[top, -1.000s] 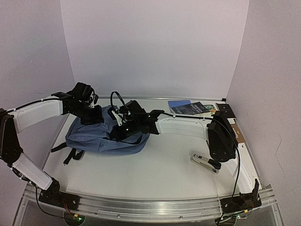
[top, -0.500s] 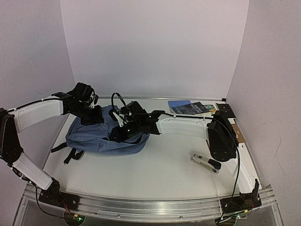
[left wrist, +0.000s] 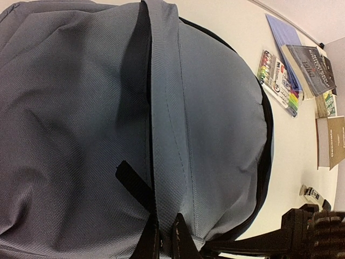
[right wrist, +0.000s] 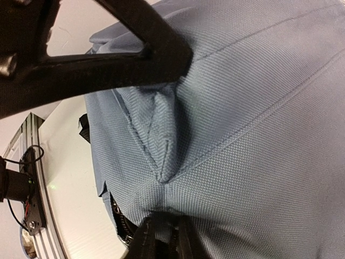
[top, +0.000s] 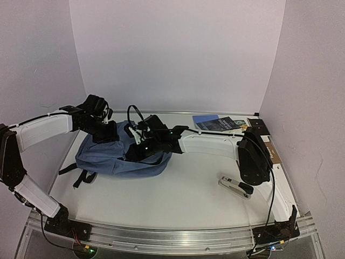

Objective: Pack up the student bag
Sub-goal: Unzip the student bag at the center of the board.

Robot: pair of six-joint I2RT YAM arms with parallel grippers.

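Note:
The student bag (top: 110, 160), slate-blue with black zippers and straps, lies on its side at the left of the table. My left gripper (top: 109, 135) is at its far left end, and in the left wrist view that gripper (left wrist: 165, 244) is shut on a raised blue fabric strip of the student bag (left wrist: 215, 135). My right gripper (top: 136, 153) reaches across from the right onto the bag's top. Seen from the right wrist, this gripper (right wrist: 165, 237) is closing on a fold of the bag's fabric (right wrist: 259, 124) beside the black zipper (right wrist: 123, 229).
A stapler (top: 235, 187) lies at the right front. Books (top: 218, 123) and brown cardboard (top: 269, 148) sit at the back right. A marker pack (left wrist: 278, 81) and a blue notebook (left wrist: 285, 32) lie beyond the bag. White walls enclose the table.
The right gripper stayed in place on the bag's top and its jaws opened slightly and are closing on the fabric again. The left arm and the bag have hardly moved.

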